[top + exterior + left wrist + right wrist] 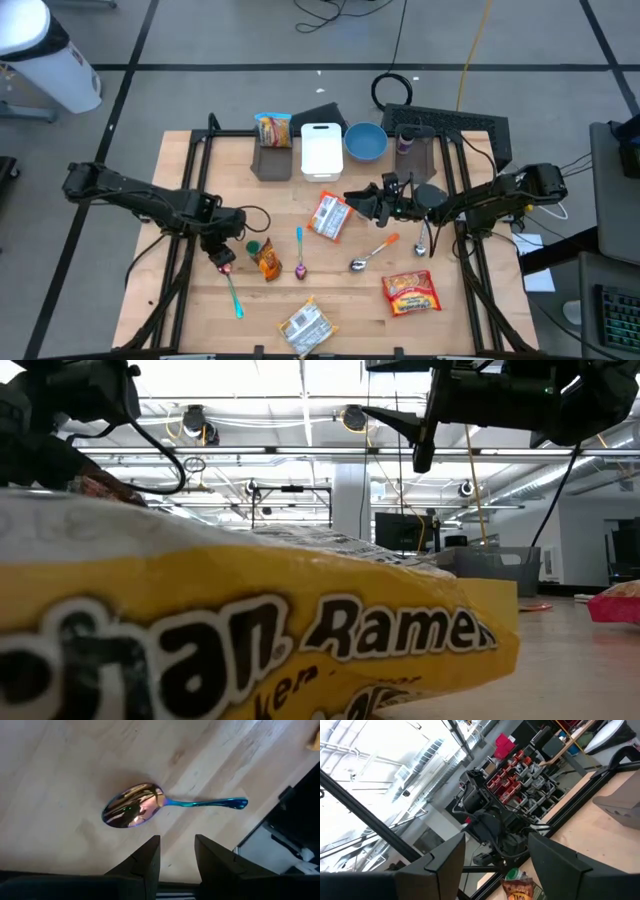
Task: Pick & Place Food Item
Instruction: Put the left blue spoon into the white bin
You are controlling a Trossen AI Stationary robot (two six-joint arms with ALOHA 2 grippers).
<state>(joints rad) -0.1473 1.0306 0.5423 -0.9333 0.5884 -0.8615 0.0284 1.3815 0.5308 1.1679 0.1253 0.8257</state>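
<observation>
Hovering left gripper: held just above the table, near its left edge toward the front; the fingers are seen set to a narrow gap with nothing between them.
Spoon under the left gripper: an iridescent spoon with a blue-green handle is seen lying flat on the wood, directly beneath the fingertips and not touched.
Right gripper: raised over the middle of the table, toward the back edge; its fingers are about half open and nothing is held.
Food items: a white-and-red packet lies just beside the right gripper, on its front side; a small orange packet stands near the left gripper; a red ramen packet lies toward the front right corner; a pale ramen packet lies at the front edge, filling the low view.
Other cutlery: a blue-handled spoon and an orange-handled spoon are laid between the packets, at the table's centre.
Back edge: a dark bin with a snack bag, a white container and a blue bowl are lined up.
</observation>
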